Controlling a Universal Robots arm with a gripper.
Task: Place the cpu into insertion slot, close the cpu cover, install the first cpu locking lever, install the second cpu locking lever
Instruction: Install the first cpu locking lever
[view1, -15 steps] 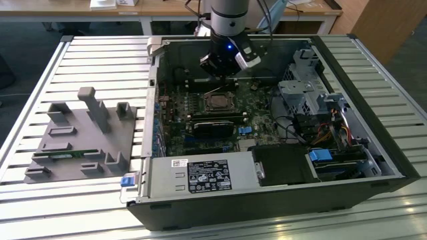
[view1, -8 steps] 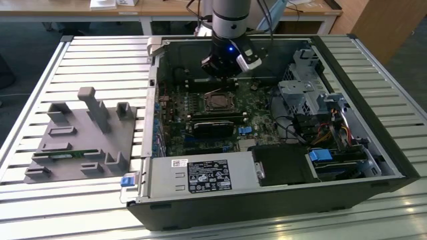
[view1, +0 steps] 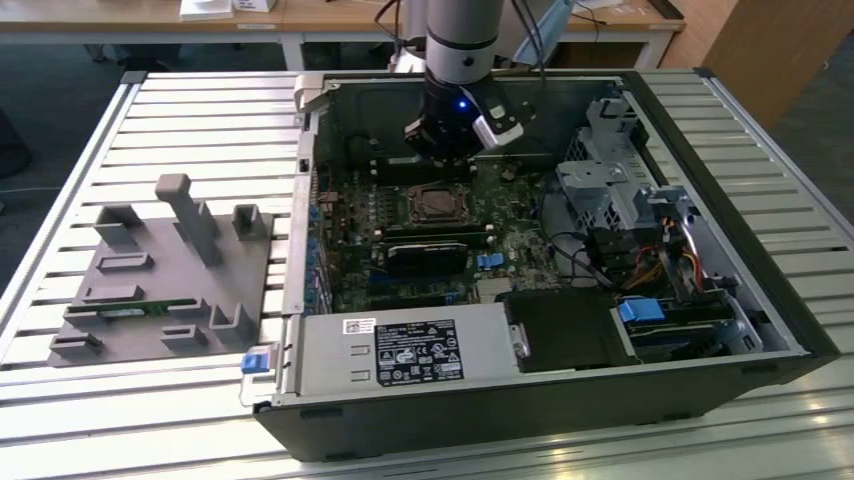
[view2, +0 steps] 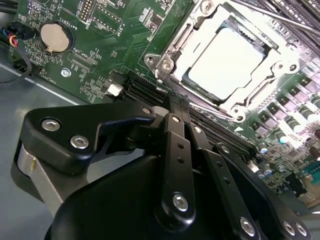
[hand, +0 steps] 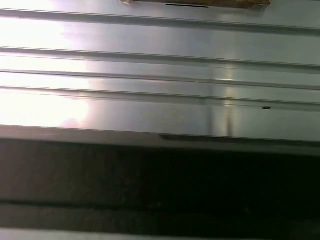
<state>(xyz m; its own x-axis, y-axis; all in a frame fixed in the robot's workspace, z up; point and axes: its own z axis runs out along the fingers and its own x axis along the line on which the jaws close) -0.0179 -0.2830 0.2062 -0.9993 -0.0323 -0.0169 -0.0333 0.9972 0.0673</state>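
On a ribbed silver metal table (view1: 174, 110) sits a large black open computer case (view1: 534, 400), with a grey plastic fixture block (view1: 160, 270) to the exterior view's left of it. Inside the case lies a dark green circuit board (view1: 400, 250), and a silver power supply box with a black label (view1: 400, 350) fills the near corner. Over the far part of the board hangs the black gripper (view1: 447, 150) on its grey arm; its fingers are together. Just nearer than it on the board is the small square insertion slot (view1: 434, 203). In the second wrist view the silver-grey square cpu (view2: 225, 62) lies flat inside that socket, and the thin silver metal cpu cover (view2: 172, 50) frames it, its window around the chip. A round silver coin battery (view2: 53, 37) sits well apart on the board.
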